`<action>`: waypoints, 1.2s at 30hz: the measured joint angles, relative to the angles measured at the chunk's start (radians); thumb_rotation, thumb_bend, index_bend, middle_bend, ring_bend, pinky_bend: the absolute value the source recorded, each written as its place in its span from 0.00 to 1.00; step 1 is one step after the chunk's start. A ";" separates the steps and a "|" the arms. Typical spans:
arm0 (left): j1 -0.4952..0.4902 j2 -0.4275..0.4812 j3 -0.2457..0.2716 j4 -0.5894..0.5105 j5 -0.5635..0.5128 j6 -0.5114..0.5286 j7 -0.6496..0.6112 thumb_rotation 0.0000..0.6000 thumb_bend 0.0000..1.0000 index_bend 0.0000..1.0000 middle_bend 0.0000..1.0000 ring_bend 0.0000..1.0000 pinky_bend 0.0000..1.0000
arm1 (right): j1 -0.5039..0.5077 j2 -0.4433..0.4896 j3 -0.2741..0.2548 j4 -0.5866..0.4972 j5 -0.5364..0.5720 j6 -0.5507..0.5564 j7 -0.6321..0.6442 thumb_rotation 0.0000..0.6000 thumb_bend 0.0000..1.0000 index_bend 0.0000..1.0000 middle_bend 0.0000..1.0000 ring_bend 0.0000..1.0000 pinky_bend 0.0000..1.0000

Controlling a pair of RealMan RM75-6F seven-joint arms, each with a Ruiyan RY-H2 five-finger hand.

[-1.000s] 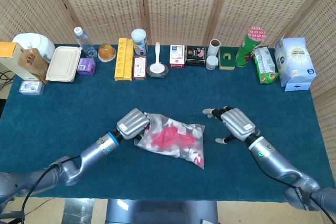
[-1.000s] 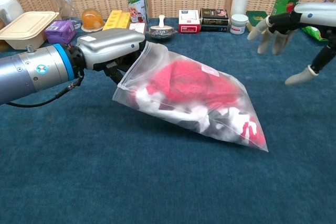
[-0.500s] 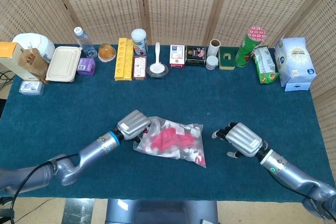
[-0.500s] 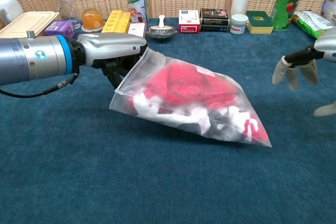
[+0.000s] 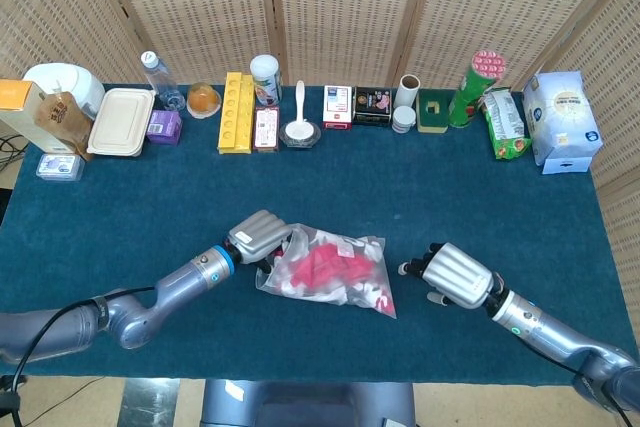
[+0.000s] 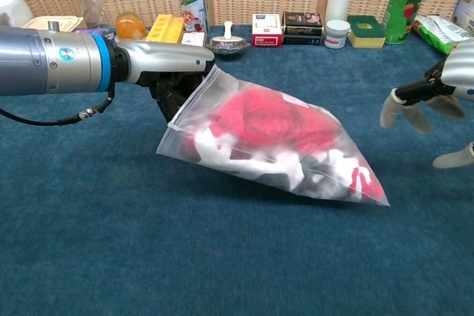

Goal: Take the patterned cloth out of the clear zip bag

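Observation:
A clear zip bag (image 5: 330, 272) (image 6: 274, 138) lies near the middle of the blue table, its zip end raised at the left. Inside it is the patterned cloth (image 5: 322, 265) (image 6: 275, 127), red, white and black, wholly within the plastic. My left hand (image 5: 258, 235) (image 6: 167, 64) grips the bag's upper left corner at the zip end. My right hand (image 5: 447, 275) (image 6: 426, 101) hovers just right of the bag's low corner, fingers apart and pointing toward it, holding nothing and not touching it.
Along the far edge stand a water bottle (image 5: 158, 75), a lunch box (image 5: 120, 121), a yellow tray (image 5: 236, 112), a bowl with a spoon (image 5: 300, 129), small boxes (image 5: 355, 105), a green can (image 5: 472, 85) and a white box (image 5: 562, 119).
My right hand has come down and closer to me, toward the bag's right corner. My left hand has shifted slightly, lifting the zip end a little; the bag slid a bit rightward.

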 measured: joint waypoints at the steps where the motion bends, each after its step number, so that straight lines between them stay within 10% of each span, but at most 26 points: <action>1: -0.003 0.001 0.000 -0.003 -0.008 -0.001 0.007 1.00 0.41 0.90 1.00 1.00 1.00 | 0.000 -0.008 0.000 0.014 -0.005 0.011 -0.006 1.00 0.04 0.37 0.64 0.79 0.70; 11: 0.002 -0.014 0.014 -0.005 -0.017 0.046 0.054 1.00 0.41 0.90 1.00 1.00 1.00 | 0.003 -0.067 -0.026 0.115 -0.068 0.083 -0.102 1.00 0.02 0.37 0.70 0.88 0.88; 36: -0.025 -0.144 -0.004 0.097 -0.152 0.101 0.204 1.00 0.40 0.90 1.00 1.00 1.00 | -0.011 -0.219 -0.084 0.317 -0.124 0.229 -0.188 1.00 0.00 0.34 0.75 0.93 0.95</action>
